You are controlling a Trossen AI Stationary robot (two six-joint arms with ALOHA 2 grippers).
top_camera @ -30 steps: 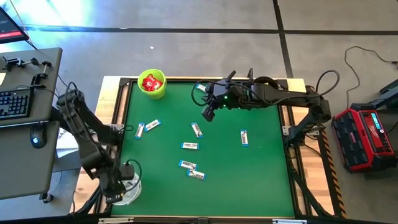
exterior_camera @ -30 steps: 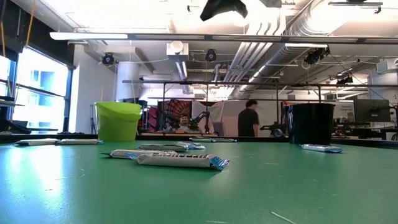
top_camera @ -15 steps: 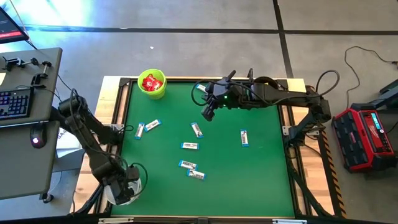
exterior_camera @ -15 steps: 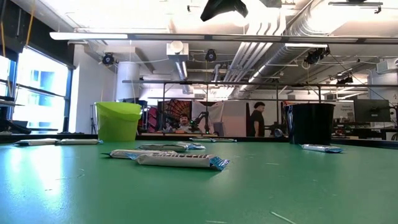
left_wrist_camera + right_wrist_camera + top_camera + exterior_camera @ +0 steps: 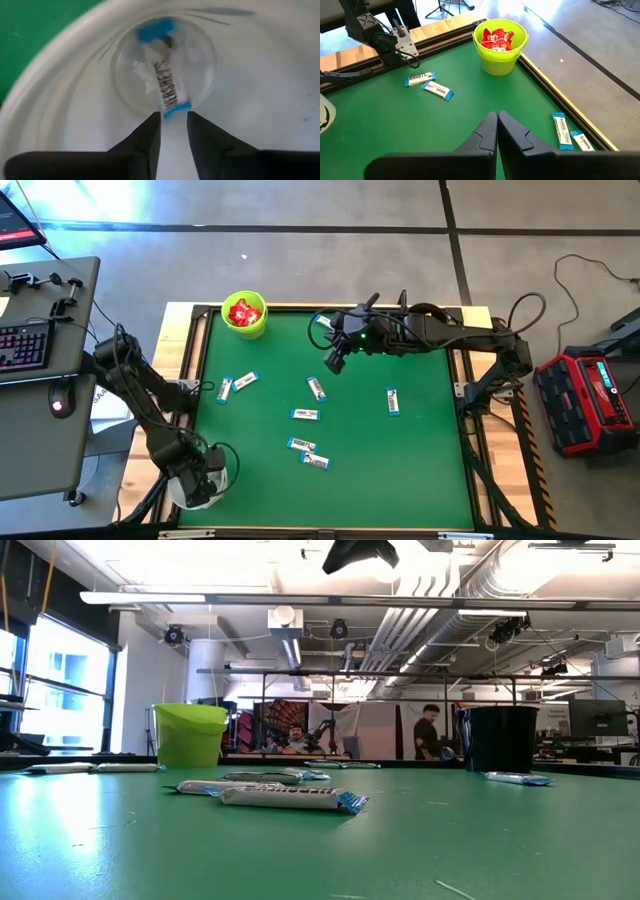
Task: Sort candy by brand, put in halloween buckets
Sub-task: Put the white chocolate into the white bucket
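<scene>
The white bucket (image 5: 185, 498) stands at the table's near left corner. My left gripper (image 5: 203, 472) points down into it, fingers a little apart (image 5: 174, 120). A white-and-blue candy bar (image 5: 167, 87) lies inside, its far end on the bucket's floor. My right gripper (image 5: 335, 363) hangs shut and empty above the far middle of the table (image 5: 497, 119). The lime green bucket (image 5: 245, 315) at the far left holds red packets (image 5: 496, 39). The black bucket (image 5: 500, 738) shows in the low view. Several white-and-blue bars (image 5: 305, 414) lie flat on the green mat. My left gripper's two fingertips (image 5: 154, 120) stand on either side of the bar's near blue end (image 5: 177, 107), coming from above into the bucket. I cannot tell whether they touch it. The bar leans in the bucket with its other blue end (image 5: 156, 30) at the bottom.
Two bars (image 5: 232, 384) lie near the left edge, one (image 5: 393, 401) toward the right, and two (image 5: 308, 453) near the middle front. A wooden frame (image 5: 480, 460) rims the mat. A desk with a keyboard (image 5: 25, 345) stands left of the table.
My left gripper has sunk down into the white bucket at the near left corner, then stayed there. My right arm has kept still.
</scene>
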